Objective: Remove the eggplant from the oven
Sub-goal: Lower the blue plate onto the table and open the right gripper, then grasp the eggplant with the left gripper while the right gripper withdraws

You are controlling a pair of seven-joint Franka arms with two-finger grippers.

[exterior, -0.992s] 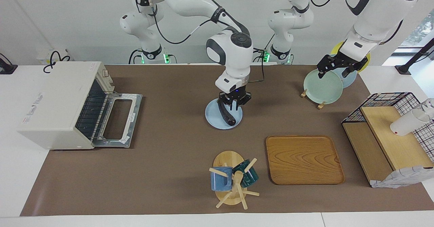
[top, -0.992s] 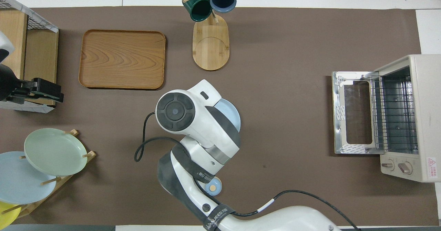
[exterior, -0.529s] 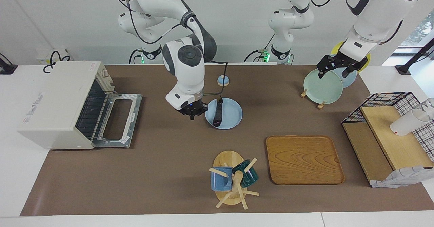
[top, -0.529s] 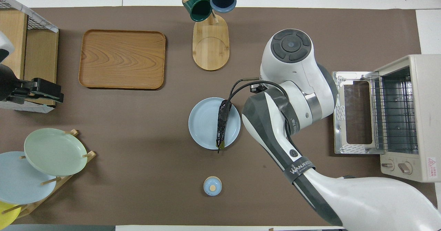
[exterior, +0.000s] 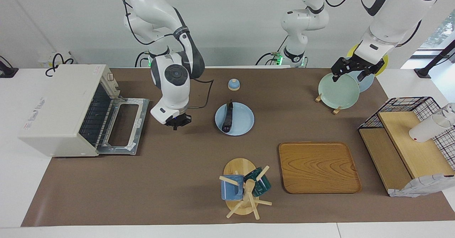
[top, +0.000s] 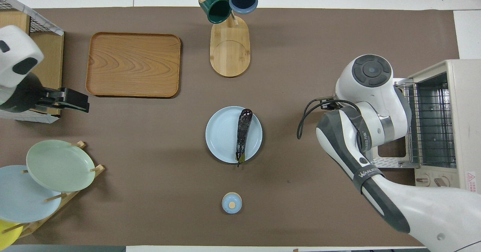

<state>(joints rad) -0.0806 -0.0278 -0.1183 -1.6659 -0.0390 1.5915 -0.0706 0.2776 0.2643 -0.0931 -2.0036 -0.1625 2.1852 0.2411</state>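
The eggplant [exterior: 227, 116] [top: 243, 133], slim and dark, lies free on a light blue plate [exterior: 243, 125] [top: 223, 135] in the middle of the mat. The cream oven [exterior: 60, 110] [top: 460, 94] stands at the right arm's end of the table, its door [exterior: 122, 126] dropped open and its rack bare. My right gripper [exterior: 176, 124] hangs shut and empty over the mat, between the oven door and the plate. In the overhead view its wrist hides it. My left gripper [exterior: 351, 74] waits open in the air beside the wooden shelf.
A small blue lid [exterior: 233, 84] sits nearer to the robots than the plate. Farther from them are a mug tree [exterior: 243, 190] and a wooden tray [exterior: 318, 167]. A wire-mesh wooden shelf [exterior: 408, 142] stands at the left arm's end.
My right gripper let go of the eggplant on the plate, shut, and swung away toward the oven door. The left arm barely moved.
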